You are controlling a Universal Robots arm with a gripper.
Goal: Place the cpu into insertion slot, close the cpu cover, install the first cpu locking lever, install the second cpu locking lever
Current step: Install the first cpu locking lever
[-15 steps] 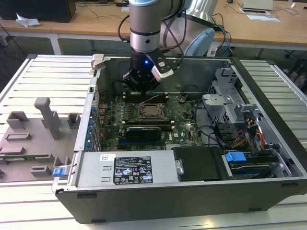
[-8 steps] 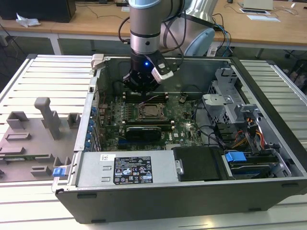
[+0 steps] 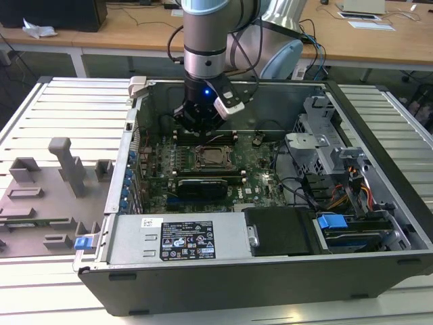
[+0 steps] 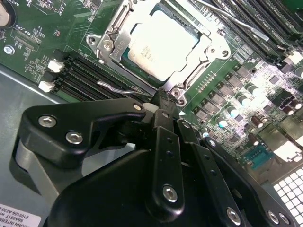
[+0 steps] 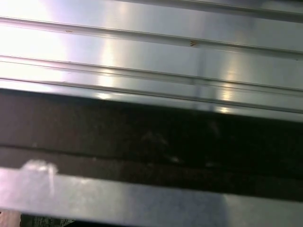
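Touching cpu cover (image 4: 185,71): end effector (image 4: 163,97), shut.

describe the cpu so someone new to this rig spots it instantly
Find the open black computer case and the green motherboard on its floor. Near the board's middle, below the black gripper, sits the cpu, a flat pale silver-grey square framed by the silver metal cpu cover. The neighbouring memory slots are long, narrow and black.

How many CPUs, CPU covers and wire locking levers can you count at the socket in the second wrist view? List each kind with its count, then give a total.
cpu: 1
cpu cover: 1
locking levers: 2
Total: 4
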